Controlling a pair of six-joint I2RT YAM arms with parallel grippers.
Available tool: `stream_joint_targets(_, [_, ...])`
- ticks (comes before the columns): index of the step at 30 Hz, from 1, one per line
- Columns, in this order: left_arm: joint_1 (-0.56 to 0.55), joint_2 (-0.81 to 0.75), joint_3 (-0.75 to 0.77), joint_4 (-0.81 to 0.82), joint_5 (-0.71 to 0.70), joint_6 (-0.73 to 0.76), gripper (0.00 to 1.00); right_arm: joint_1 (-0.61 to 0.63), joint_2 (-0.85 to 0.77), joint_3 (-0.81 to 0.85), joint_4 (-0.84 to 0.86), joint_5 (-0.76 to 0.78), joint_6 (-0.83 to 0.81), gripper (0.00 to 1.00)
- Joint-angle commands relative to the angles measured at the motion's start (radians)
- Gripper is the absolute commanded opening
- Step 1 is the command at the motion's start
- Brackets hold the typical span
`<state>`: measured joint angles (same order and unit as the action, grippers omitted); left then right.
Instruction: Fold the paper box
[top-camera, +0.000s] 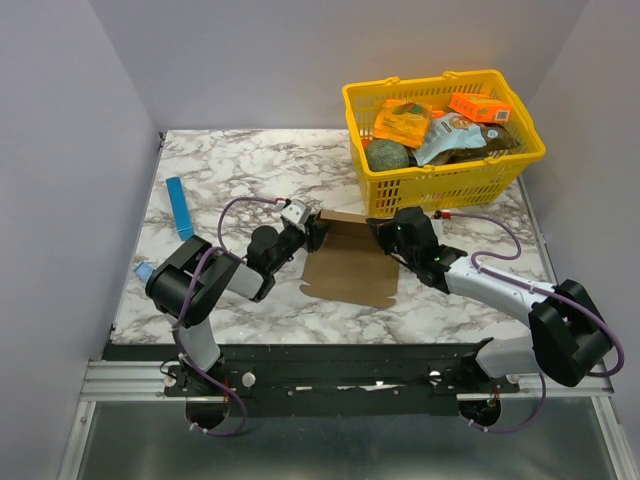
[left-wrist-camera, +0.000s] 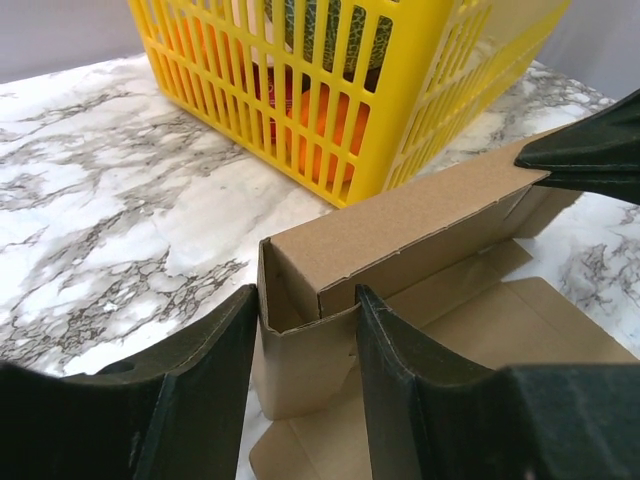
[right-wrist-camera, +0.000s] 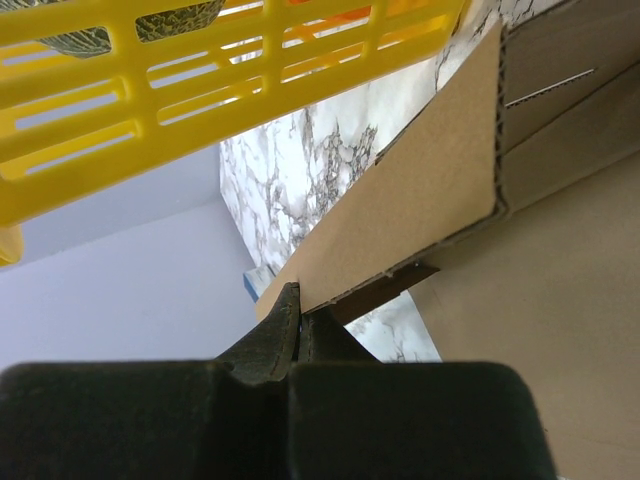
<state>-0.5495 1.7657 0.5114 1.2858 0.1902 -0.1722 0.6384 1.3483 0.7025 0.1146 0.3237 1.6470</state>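
The paper box (top-camera: 350, 265) lies as a brown cardboard sheet in the middle of the table, its far long wall folded upright (left-wrist-camera: 400, 225). My left gripper (top-camera: 315, 232) stands at that wall's left end. In the left wrist view its jaws (left-wrist-camera: 307, 292) sit astride the folded corner flap, both fingers touching cardboard. My right gripper (top-camera: 378, 232) is at the wall's right end, its dark tip (left-wrist-camera: 590, 150) at the top edge. Seen from the right wrist, its fingers (right-wrist-camera: 298, 300) are shut, tips pressed against the raised panel (right-wrist-camera: 420, 190).
A yellow basket (top-camera: 450, 185) holding orange packets and a green round thing stands just behind the box, close to both grippers (left-wrist-camera: 300, 90). A thin blue strip (top-camera: 180, 207) lies at the left. A small blue item (top-camera: 143, 271) sits by the left arm.
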Motion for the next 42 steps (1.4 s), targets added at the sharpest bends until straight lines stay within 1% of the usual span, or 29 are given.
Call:
stream_joint_targets(1, [-0.03, 0.028, 0.027, -0.003, -0.107, 0.051, 0.45, 0.006, 0.04, -0.017, -0.142, -0.055, -0.038, 0.0])
stream_joint_targets(5, [-0.047, 0.026, 0.048, -0.046, -0.129, 0.034, 0.33, 0.006, 0.046, -0.015, -0.135, -0.064, -0.038, 0.01])
stream_joint_targets(6, [-0.053, 0.023, 0.053, -0.052, -0.146, 0.031, 0.27, 0.006, 0.046, -0.014, -0.135, -0.064, -0.038, 0.01])
stream_joint_targets(8, [-0.079, 0.021, 0.053, -0.056, -0.216, 0.031, 0.21, 0.006, 0.049, -0.012, -0.132, -0.067, -0.039, 0.01])
stream_joint_targets(10, [-0.095, 0.021, 0.053, -0.056, -0.26, 0.034, 0.19, 0.006, 0.051, -0.014, -0.13, -0.069, -0.039, 0.0])
stream_joint_targets(13, [-0.113, 0.024, 0.056, -0.06, -0.267, 0.019, 0.2, 0.006, 0.049, -0.015, -0.128, -0.068, -0.039, 0.01])
stream_joint_targets(14, [-0.116, 0.02, 0.053, -0.059, -0.256, 0.007, 0.22, 0.006, 0.049, -0.014, -0.127, -0.068, -0.039, 0.0])
stream_joint_targets(15, [-0.116, 0.015, 0.05, -0.059, -0.245, 0.0, 0.37, 0.006, 0.049, -0.014, -0.127, -0.069, -0.039, 0.01])
stream_joint_targets(17, [-0.116, -0.014, 0.032, -0.051, -0.206, -0.006, 0.62, 0.006, 0.049, -0.014, -0.127, -0.069, -0.039, 0.0])
stream_joint_targets(18, [-0.115, -0.026, 0.023, -0.049, -0.193, -0.003, 0.8, 0.006, 0.049, -0.014, -0.127, -0.068, -0.039, 0.01])
stream_joint_targets(19, [-0.116, -0.04, 0.015, -0.048, -0.192, 0.0, 0.87, 0.006, 0.048, -0.014, -0.127, -0.069, -0.039, 0.01])
stream_joint_targets(21, [-0.106, -0.083, -0.007, -0.071, -0.114, 0.008, 0.98, 0.006, 0.045, -0.015, -0.127, -0.068, -0.039, 0.01])
stream_joint_targets(24, [-0.087, -0.129, -0.024, -0.121, -0.046, 0.002, 0.99, 0.006, 0.038, -0.017, -0.124, -0.066, -0.041, 0.01])
stream_joint_targets(25, [-0.072, -0.138, -0.028, -0.132, -0.002, -0.003, 0.99, 0.006, 0.038, -0.017, -0.124, -0.067, -0.042, 0.01])
stream_joint_targets(28, [-0.035, -0.172, -0.045, -0.195, 0.073, -0.007, 0.99, 0.006, 0.034, -0.02, -0.124, -0.066, -0.044, 0.01])
stream_joint_targets(32, [0.0, -0.239, -0.073, -0.317, 0.149, 0.0, 0.99, 0.004, 0.028, -0.026, -0.124, -0.064, -0.044, 0.0])
stream_joint_targets(36, [0.017, -0.302, -0.103, -0.368, 0.176, 0.003, 0.99, 0.004, 0.022, -0.028, -0.124, -0.071, -0.046, 0.01])
stream_joint_targets(40, [0.04, -0.313, -0.111, -0.387, 0.172, -0.001, 0.99, 0.004, 0.018, -0.034, -0.124, -0.075, -0.044, 0.01])
stream_joint_targets(42, [0.049, -0.304, -0.114, -0.385, 0.157, -0.003, 0.95, 0.003, 0.015, -0.037, -0.124, -0.077, -0.042, 0.01])
